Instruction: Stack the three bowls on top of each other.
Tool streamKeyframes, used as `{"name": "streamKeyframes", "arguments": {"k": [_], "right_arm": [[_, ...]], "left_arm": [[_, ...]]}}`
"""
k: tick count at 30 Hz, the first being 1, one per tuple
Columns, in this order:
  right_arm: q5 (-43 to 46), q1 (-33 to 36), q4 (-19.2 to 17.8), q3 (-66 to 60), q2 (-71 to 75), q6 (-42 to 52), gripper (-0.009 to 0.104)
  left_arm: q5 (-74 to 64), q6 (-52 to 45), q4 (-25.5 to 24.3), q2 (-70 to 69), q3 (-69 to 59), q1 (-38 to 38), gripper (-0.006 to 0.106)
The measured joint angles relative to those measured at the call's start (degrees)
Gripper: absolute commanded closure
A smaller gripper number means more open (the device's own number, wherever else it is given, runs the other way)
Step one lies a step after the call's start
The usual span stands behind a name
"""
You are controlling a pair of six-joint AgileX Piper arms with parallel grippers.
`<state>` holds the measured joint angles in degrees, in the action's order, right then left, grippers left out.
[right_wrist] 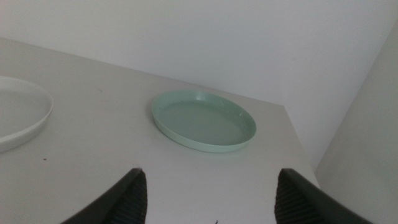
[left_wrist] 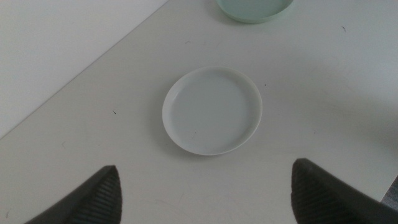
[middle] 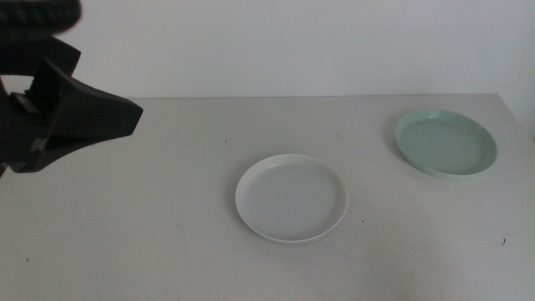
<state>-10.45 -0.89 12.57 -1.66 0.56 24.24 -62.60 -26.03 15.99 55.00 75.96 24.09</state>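
The white bowl (middle: 292,197) is seen lying flat on the table (middle: 150,234), near its middle, and is taken here as the landmark. The mint green bowl (middle: 445,143) is set well apart from the white bowl, toward the table's far right corner, also flat and upright. Only these two bowls are shown; the two are not touching and nothing is stacked.

The left gripper (left_wrist: 205,193) is held above the table to the left of the white bowl; its jaws are spread wide, though narrower than the white bowl, and nothing is held between them. In the middle view only its dark body is seen at the left edge, while the gap between the jaws is shown only in the left wrist view.

The right gripper (right_wrist: 208,196) is not shown in the middle view at all. In the right wrist view it is seen just beside the mint green bowl (right_wrist: 204,119), jaws part open and empty, with the white bowl's rim (right_wrist: 25,118) at the left edge.

No writing or label can be read on either bowl.
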Motion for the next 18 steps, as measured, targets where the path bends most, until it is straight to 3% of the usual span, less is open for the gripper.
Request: {"name": "streamKeyframes", "arguments": {"k": [6,18], "right_arm": [[-8.9,0.0,-6.0,4.8,0.0,0.0,0.043],[-29.0,0.0,-8.1,28.9,-9.6,0.0,0.043]], "left_arm": [[0.0,0.0,0.0,0.0,0.0,0.0,-0.005],[0.0,0.0,0.0,0.0,0.0,0.0,-0.005]]}}
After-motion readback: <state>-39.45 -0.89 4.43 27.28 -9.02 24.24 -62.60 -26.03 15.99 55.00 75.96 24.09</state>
